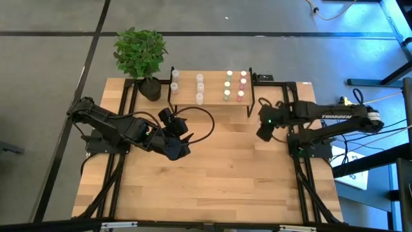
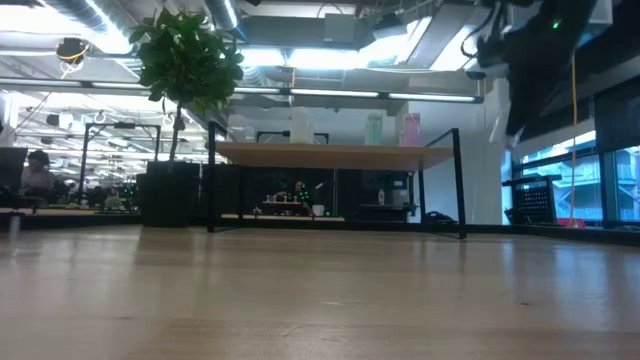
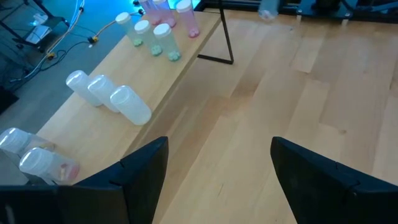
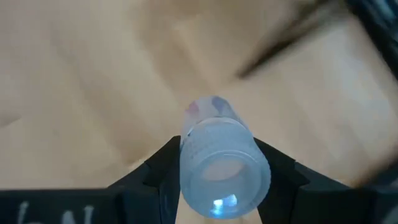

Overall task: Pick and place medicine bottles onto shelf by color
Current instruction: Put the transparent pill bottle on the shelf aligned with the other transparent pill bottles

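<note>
Your tabletop (image 1: 212,174) holds one shelf (image 1: 212,96) carrying eleven medicine bottles (image 1: 227,84); right end effector (image 4: 214,180) pinches another bottle (image 4: 217,165), left end effector (image 3: 214,168) spread

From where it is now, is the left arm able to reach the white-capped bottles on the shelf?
Probably yes: the left gripper is open and empty, and bare table lies between it and the white-capped bottles on the shelf.

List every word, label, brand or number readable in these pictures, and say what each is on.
"TROSSEN": white letters along the right arm, high view.
Light marks at the edge of the right wrist view, on the right gripper: cut off, unreadable.
Medicine bottles on the shelf: no readable labels.
Nothing else legible.
</note>
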`<state>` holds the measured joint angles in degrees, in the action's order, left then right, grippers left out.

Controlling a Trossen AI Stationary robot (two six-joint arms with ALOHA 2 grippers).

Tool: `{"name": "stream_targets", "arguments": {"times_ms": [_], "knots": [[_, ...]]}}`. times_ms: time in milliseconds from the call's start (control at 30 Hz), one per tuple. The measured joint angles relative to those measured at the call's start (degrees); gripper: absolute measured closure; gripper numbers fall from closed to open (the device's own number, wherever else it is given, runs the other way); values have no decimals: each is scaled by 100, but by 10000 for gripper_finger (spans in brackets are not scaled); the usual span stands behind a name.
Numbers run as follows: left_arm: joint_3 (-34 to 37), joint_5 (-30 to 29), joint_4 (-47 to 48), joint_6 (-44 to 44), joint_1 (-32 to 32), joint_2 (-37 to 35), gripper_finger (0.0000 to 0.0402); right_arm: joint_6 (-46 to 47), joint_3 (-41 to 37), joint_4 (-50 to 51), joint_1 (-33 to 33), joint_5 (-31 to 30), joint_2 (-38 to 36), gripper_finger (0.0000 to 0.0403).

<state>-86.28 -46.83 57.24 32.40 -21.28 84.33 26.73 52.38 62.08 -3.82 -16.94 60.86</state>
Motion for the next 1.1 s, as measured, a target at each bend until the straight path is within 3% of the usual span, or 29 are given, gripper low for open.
{"name": "stream_targets", "arguments": {"times_ms": [133, 367, 467, 667, 933, 1100], "knots": [[0, 0, -3, -2, 0, 0, 124, -345, 0, -410, 817, 360, 0, 245], [0, -8, -6, -21, -1, 0, 124, -622, 0, -1555, 2058, 332, 141, 244], [0, -193, -78, -516, 24, 0, 124, -762, 0, -2029, 2353, 330, 401, 244], [0, 141, -258, -527, 40, 0, 124, -931, 0, -2776, 2488, 353, 1111, 244], [0, 1480, -422, -892, -321, 0, 124, -1242, 57, -3451, 2484, 179, 1983, 244], [2, 1482, -1064, -1653, -831, 0, 124, -1437, 600, -3409, 2460, 158, 2660, 244]]}}
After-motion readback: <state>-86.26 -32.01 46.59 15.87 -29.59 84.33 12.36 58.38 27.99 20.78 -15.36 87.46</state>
